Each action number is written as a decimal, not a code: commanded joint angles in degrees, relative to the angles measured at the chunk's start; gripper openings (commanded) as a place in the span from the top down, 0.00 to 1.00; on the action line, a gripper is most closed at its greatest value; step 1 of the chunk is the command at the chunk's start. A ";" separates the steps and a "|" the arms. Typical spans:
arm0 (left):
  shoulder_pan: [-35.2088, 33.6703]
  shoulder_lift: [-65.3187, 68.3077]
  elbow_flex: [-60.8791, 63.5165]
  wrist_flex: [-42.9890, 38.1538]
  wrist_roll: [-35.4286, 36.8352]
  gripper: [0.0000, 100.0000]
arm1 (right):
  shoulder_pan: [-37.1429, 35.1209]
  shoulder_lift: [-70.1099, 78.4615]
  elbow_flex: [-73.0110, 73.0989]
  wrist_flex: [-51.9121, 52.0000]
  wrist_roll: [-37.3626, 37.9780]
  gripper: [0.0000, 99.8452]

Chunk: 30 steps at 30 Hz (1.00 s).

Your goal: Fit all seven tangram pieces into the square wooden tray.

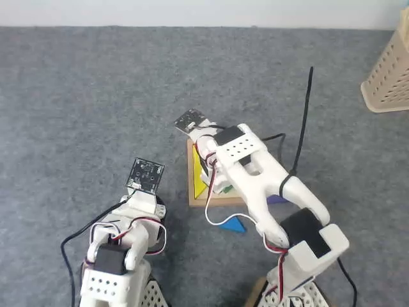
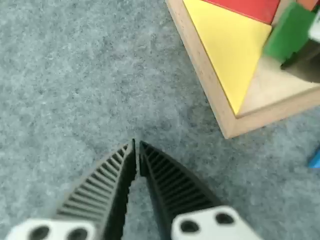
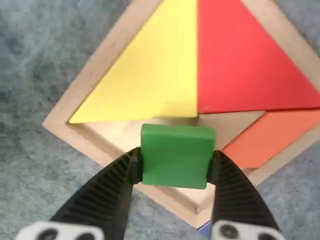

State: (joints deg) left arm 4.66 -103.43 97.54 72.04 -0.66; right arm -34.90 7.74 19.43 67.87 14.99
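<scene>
Clamping one green square [image 3: 175,156], right fingers [image 3: 120,175] overhang tray's [image 3: 93,75] three pieces [image 3: 150,75]; left fingers [image 2: 112,185] closed.

Green square [image 3: 175,156] hangs over the wooden tray [image 3: 55,122] at its bare corner.

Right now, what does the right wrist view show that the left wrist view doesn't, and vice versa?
Right wrist: the right end effector shut on the green square, gripping two opposite sides, over the tray and its bare floor. Left wrist: the left end effector, shut, over carpet beside the tray. Both: tray, yellow triangle, red triangle, green square.
</scene>
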 commanded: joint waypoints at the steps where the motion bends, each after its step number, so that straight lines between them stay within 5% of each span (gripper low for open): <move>1: -0.18 -1.14 -1.01 0.35 0.35 0.99 | -0.48 -0.48 -3.16 -0.57 0.09 0.79; 13: -0.18 -1.14 -1.01 0.35 0.35 0.99 | 0.31 -1.54 -3.34 1.36 0.44 0.73; 20: -0.18 -1.14 -1.01 0.35 0.35 0.99 | 10.51 -14.46 1.05 5.93 0.26 0.95; 30: -0.18 -1.14 -1.01 0.35 0.35 0.99 | 24.31 -28.79 20.40 5.41 0.70 0.94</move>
State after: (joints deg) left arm 4.66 -103.43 97.54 72.04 -0.66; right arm -14.33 -17.14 38.51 73.58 14.99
